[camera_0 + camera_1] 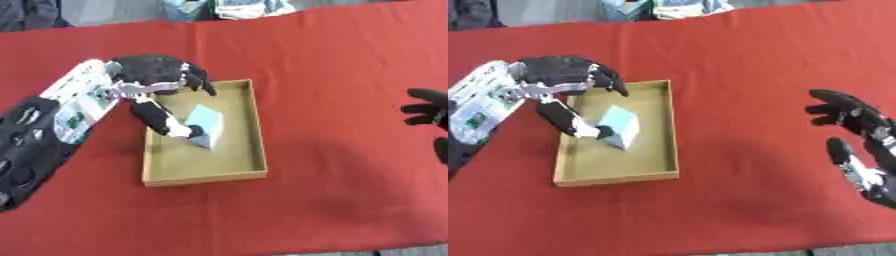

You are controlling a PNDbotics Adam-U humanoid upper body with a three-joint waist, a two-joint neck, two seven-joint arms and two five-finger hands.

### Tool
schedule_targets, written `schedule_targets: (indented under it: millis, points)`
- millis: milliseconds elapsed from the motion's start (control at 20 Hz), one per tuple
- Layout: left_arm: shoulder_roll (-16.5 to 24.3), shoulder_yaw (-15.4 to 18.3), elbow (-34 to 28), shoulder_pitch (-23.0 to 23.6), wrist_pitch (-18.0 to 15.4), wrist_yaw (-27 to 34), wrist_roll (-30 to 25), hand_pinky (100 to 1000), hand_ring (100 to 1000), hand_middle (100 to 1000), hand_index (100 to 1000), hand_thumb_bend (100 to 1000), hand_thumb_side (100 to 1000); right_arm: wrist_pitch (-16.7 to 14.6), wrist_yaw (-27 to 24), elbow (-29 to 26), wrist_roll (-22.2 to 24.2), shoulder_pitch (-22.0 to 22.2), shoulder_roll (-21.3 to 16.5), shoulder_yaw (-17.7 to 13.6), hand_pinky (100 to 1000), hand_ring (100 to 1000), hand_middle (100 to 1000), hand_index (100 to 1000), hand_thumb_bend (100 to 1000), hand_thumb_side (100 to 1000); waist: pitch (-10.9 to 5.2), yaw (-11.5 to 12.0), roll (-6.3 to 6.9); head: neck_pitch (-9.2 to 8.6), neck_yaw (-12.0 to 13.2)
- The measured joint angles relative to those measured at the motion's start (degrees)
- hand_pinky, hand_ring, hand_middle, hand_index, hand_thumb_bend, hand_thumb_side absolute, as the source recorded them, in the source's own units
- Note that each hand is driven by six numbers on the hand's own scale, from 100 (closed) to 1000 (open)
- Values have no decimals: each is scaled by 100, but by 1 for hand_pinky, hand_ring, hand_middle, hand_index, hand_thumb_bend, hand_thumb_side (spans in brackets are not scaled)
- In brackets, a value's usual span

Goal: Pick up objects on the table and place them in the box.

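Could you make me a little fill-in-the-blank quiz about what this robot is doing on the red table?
1. The pale blue block lies inside the shallow ____ box.
2. The hand reaching over the box is the robot's ____ hand.
3. The table is covered with a ____ cloth.
4. The right hand hovers with its fingers ____ and holds nothing.

Missing words: brown; left; red; open

red tablecloth point(350, 55), pale packages point(232, 7) at far edge
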Motion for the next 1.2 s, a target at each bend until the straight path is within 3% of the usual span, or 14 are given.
schedule_targets:
  millis: [100, 300, 550, 850, 1200]
  points:
    - [92, 235, -266, 233, 170, 275, 132, 720, 639, 690, 856, 100, 557, 10, -4, 0, -10, 0, 1, -1, 778, 866, 941, 991, 100, 791, 0, 40, -21, -8, -3]
    - [201, 847, -888, 852, 615, 1090, 392, 722, 617, 664, 852, 100, 662, 14, -18, 0, -14, 0, 4, -5, 778, 866, 940, 992, 100, 794, 10, 129, -67, -14, -21]
    - [95, 1610, -1622, 1714, 983, 2389, 738, 710, 596, 633, 841, 100, 678, 27, -28, 0, -39, -1, 9, -35, 777, 864, 937, 991, 100, 799, 39, 267, -138, -17, -44]
    - [-559, 2284, -2096, 2461, 1345, 3461, 1313, 690, 568, 598, 818, 100, 746, 49, -146, -1, -95, -1, 61, -37, 775, 860, 932, 987, 100, 798, 52, 404, -204, -20, 3]
    - [-1375, 2491, -2126, 2777, 1747, 3688, 1484, 694, 574, 603, 824, 100, 807, 103, -484, -1, -83, -35, 136, -36, 770, 854, 924, 985, 100, 805, 55, 476, -259, -3, 153]
